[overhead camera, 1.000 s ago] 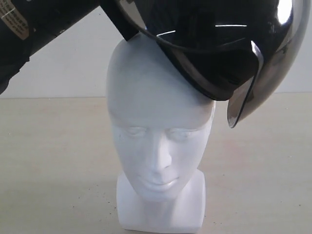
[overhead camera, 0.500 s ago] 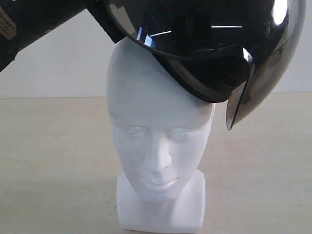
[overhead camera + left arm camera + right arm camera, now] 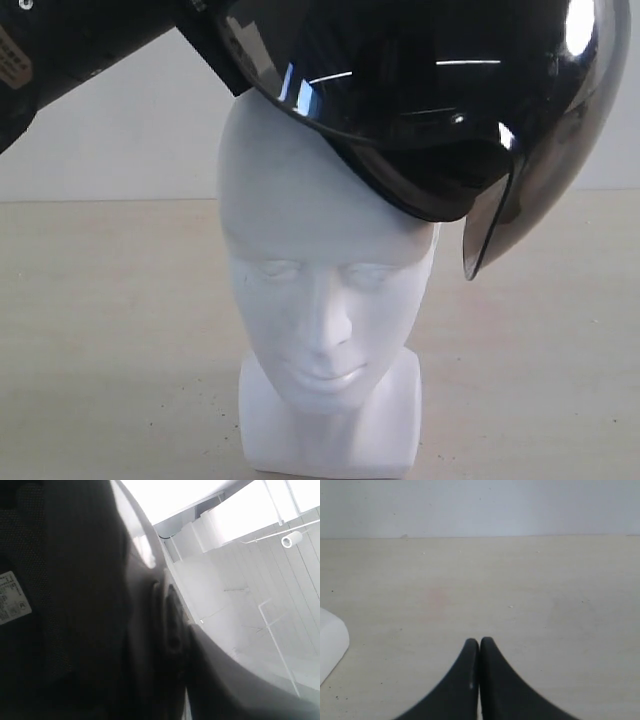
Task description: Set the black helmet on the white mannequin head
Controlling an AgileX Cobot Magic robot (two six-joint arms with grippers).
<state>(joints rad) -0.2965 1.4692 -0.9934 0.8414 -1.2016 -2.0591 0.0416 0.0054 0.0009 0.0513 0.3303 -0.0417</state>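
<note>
A glossy black helmet [image 3: 75, 630] is seen from very close, dim and blurred, and most of the view is filled by it. A small white printed label [image 3: 12, 597] is fixed to its dark mesh-textured padded lining [image 3: 25, 530]. Beyond its curved rim, a bright white panelled wall [image 3: 240, 590] is shown.

Exterior: low, close, facing mannequin head [image 3: 320, 300] front-on. My left wrist: jammed against helmet [image 3: 75, 630], aimed upward. My right: low along worktop [image 3: 530, 590] past my fingers [image 3: 455, 690]; exterior shares worktop.
</note>
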